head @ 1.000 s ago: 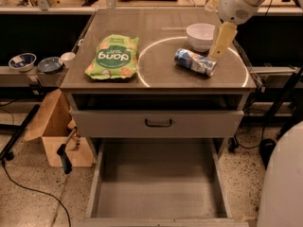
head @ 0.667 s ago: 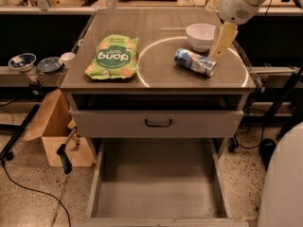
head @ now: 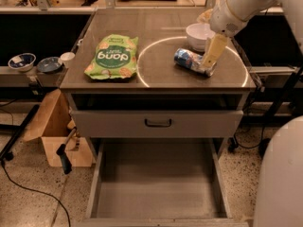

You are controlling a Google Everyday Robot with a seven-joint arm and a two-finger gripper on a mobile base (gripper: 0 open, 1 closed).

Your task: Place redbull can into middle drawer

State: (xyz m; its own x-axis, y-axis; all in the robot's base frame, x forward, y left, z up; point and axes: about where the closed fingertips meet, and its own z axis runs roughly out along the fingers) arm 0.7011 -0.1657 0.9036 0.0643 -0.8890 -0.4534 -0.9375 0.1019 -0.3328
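With the middle drawer (head: 156, 193) open low in front, the redbull can (head: 189, 60) lay on its side on the bench (head: 161, 32), long axis roughly left-right, its right end seemingly touching the hand (head: 209, 65), whose grip I could not tell.

you're looking at a grey cabinet (head: 109, 123) on a speckled floor (head: 244, 174). a ring of light (head: 140, 72) lies on its top. a cardboard box (head: 47, 134) stands at 9 o'clock and a black cable (head: 28, 190) trails at 8 o'clock. the gripper (head: 210, 60) hangs at 1 o'clock.
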